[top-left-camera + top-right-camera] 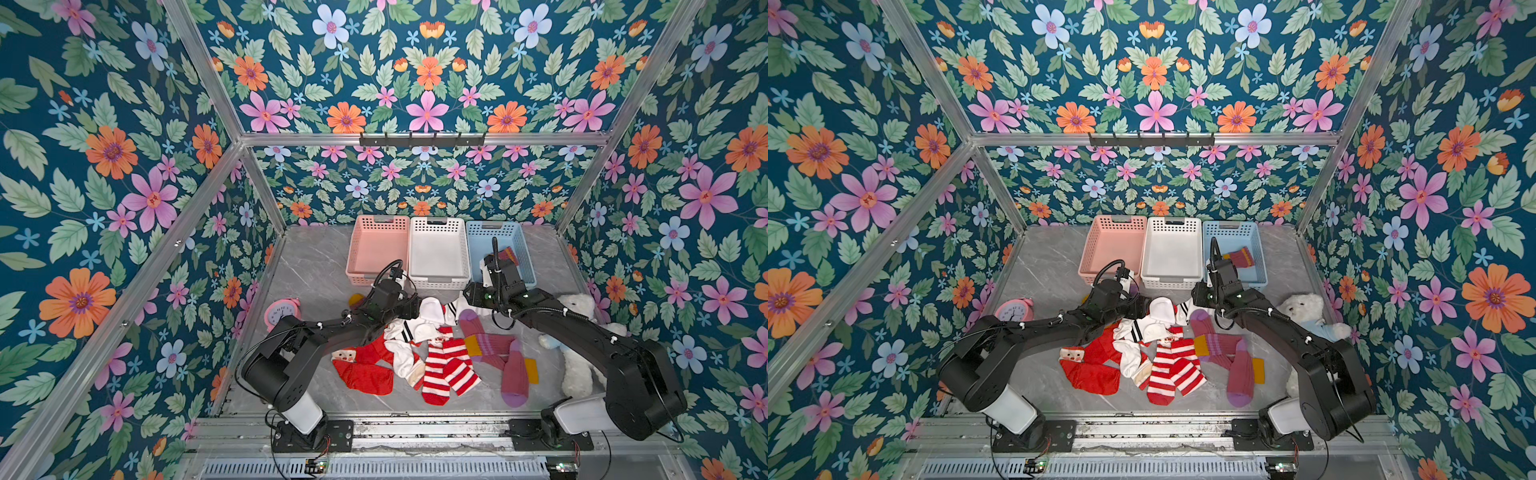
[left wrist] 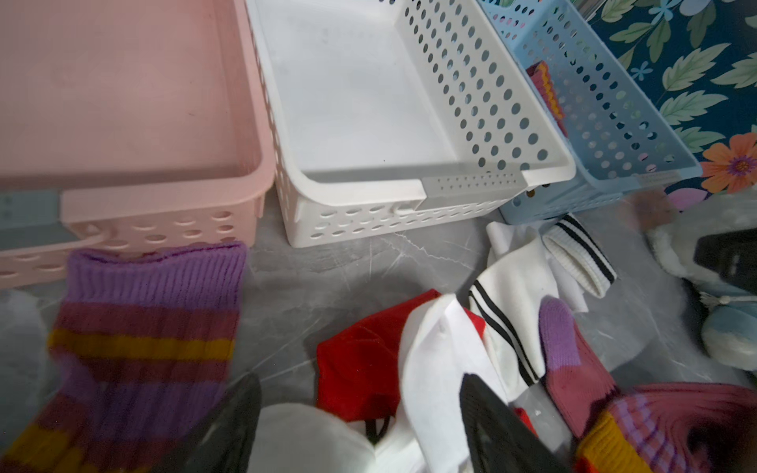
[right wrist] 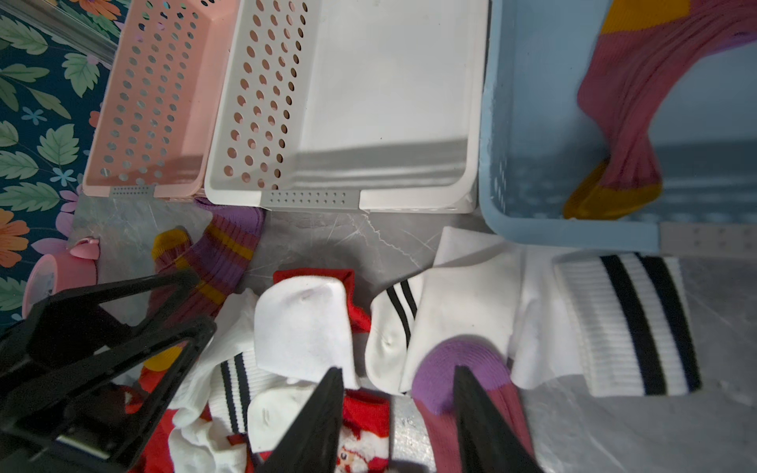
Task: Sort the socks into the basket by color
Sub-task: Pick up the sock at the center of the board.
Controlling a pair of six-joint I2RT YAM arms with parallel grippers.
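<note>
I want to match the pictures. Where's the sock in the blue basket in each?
In a top view: sock inside the blue basket.
In a top view: sock there too.
Left wrist: sock beyond the white basket.
Right wrist: sock large, on the basket floor.
Shared landmark: the blue basket.

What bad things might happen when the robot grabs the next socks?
The white sock lies on a red sock between the open jaws of the left gripper, so both might get lifted together. The right gripper hangs close beside it, so they might bump.
</note>
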